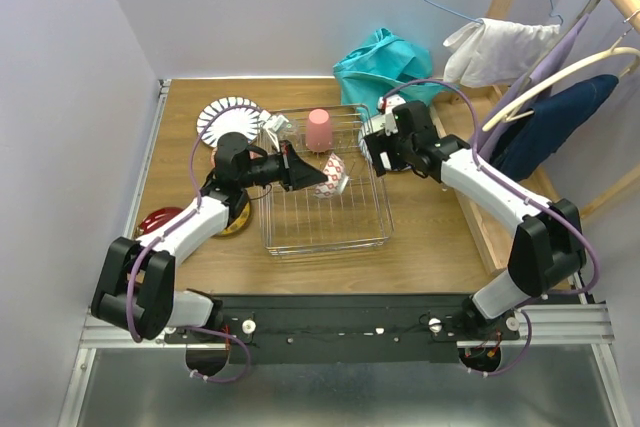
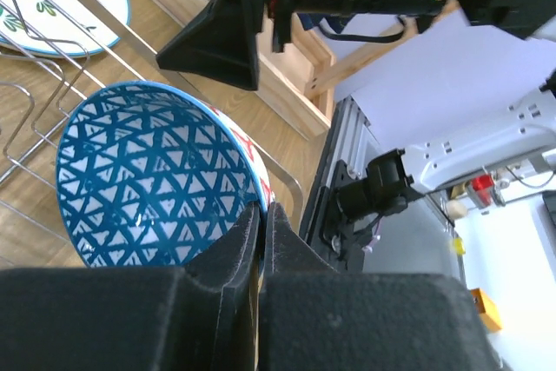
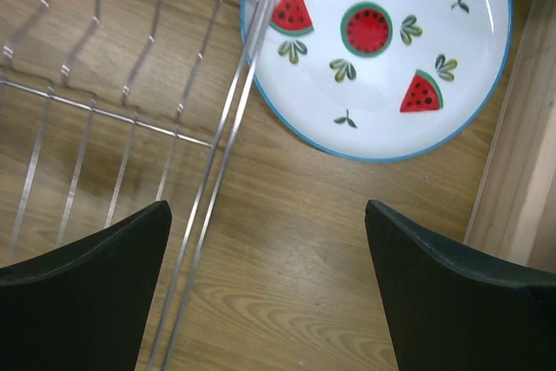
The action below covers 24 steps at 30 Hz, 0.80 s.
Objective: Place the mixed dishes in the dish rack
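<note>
The patterned bowl (image 2: 148, 184), blue triangles inside and red marks on its white outside, hangs tipped on its side over the middle of the dish rack (image 1: 325, 232). The left gripper (image 2: 261, 228) is clamped on the bowl's rim, one finger inside and one outside. Whether the bowl touches the grid bottom cannot be told.

In the far part of the rack a pink cup (image 1: 318, 130) stands upside down. A clear glass (image 1: 278, 127) sits at the rack's far left corner.

Just right of the rack's right edge, a white plate with watermelon slices (image 3: 373, 49) lies flat on the wooden table (image 1: 430, 237). The right gripper (image 3: 268, 215) hovers above it with its fingers spread wide, holding nothing.

Left of the rack, a blue-striped white plate (image 1: 228, 117) lies at the far side. Nearer, a gold saucer (image 1: 238, 219) lies partly under the left arm. A red saucer (image 1: 158, 219) sits farther left. A teal cloth (image 1: 385, 67) lies beyond the rack.
</note>
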Each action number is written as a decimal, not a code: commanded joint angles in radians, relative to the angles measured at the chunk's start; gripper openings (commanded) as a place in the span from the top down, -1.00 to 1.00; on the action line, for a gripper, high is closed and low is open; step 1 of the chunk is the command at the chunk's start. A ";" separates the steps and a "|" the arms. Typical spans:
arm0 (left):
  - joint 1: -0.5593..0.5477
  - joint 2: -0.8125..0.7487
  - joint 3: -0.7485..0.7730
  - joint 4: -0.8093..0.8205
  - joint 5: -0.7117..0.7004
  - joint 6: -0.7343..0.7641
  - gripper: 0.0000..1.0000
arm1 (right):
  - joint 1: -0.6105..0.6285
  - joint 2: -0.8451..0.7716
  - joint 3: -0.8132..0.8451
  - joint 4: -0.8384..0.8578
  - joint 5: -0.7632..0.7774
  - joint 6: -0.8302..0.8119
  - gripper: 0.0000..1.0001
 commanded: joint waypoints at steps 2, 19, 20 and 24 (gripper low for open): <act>-0.048 0.018 0.086 -0.138 -0.176 -0.013 1.00 | -0.006 -0.038 0.106 -0.037 -0.031 0.074 -0.99; -0.157 0.135 0.058 -0.040 -0.328 -0.142 1.00 | -0.006 -0.043 0.032 -0.019 -0.031 0.088 -0.99; -0.160 0.141 0.061 -0.048 -0.347 -0.150 1.00 | -0.006 -0.040 0.028 -0.017 -0.036 0.090 -0.99; -0.165 0.196 0.074 -0.070 -0.399 -0.211 1.00 | -0.006 -0.032 0.031 -0.022 -0.042 0.090 -0.99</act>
